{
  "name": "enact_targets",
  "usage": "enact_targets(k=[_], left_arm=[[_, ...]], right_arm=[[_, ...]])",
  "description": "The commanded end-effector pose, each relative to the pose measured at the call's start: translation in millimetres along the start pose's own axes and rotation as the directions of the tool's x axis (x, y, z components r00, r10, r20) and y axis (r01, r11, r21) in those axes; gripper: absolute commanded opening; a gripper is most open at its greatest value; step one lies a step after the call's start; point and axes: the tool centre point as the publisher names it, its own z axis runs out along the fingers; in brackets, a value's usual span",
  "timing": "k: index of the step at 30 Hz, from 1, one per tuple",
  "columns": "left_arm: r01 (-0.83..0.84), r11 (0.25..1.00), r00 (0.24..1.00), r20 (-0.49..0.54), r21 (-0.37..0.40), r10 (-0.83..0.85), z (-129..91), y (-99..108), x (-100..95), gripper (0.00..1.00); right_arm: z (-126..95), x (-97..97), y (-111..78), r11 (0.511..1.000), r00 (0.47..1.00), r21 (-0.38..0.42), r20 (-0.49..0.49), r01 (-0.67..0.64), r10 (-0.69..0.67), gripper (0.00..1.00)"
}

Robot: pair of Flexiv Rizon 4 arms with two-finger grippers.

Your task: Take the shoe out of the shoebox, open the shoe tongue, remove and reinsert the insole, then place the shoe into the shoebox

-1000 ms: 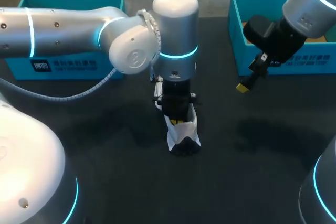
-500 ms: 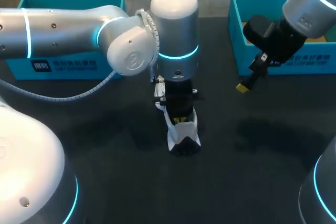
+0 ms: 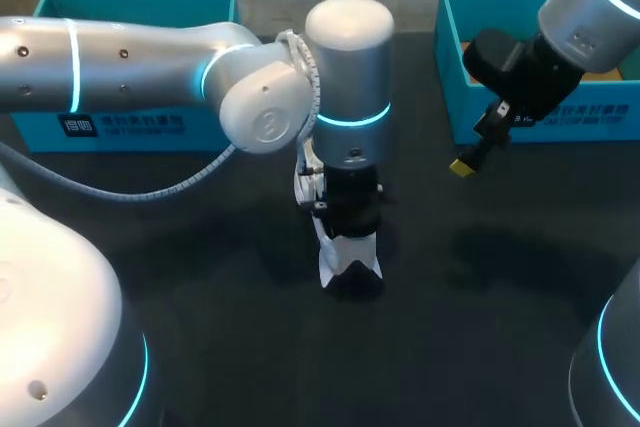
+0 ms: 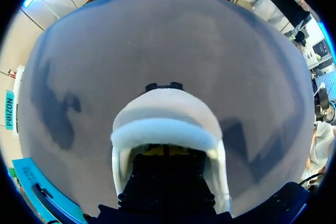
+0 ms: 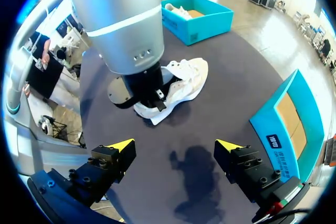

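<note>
Sunk into the mouth of the white shoe (image 4: 165, 114) from above: left gripper (image 4: 163, 151), hold unreadable. Pinch only the insole's heel edge, lift straight and slowly, and avoid dragging the shoe. Off to the shoe's right, clear of it: right gripper (image 5: 174, 145), spread wide, empty. Bring it down to pin the toe. Beyond the shoe, on that same side: teal shoebox (image 3: 455, 57). Hidden under the wrist: insole and tongue.
</note>
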Motion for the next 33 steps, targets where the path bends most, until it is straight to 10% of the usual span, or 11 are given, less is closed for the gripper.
enact_targets(k=[1, 33], left_arm=[[0.002, 1.000, 1.000, -0.001, -0.004, -0.002, 7, 2, -2.5, 0.00], [0.083, 0.989, 0.994, 0.077, -0.121, -0.074, -9, 21, 1.4, 0.00]], right_arm=[[1, -0.5, 0.5, 1.000, 1.000, 0.002, -0.001, -0.001, 0.001, 1.00], [1, -0.5, 0.5, 1.000, 1.000, 0.002, -0.001, -0.001, 0.001, 1.00]])
